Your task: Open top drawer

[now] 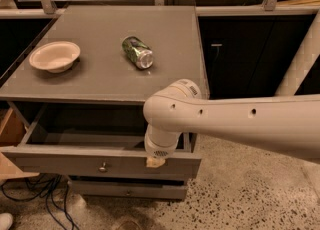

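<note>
The top drawer point(75, 163) is a wide grey drawer with a small round metal knob point(103, 167) at its centre. It stands pulled out from under the grey cabinet top, its dark box open to view. My white arm reaches in from the right. My gripper point(155, 161) hangs below the wrist at the upper edge of the drawer front, right of the knob. Only a pale tip of it shows over the panel.
A cream bowl point(55, 56) and a green can point(137, 52) lying on its side sit on the cabinet top point(100, 81). A slimmer drawer front point(127, 190) lies below. Black cables point(40, 199) trail on the speckled floor at left. A dark cabinet point(240, 49) stands right.
</note>
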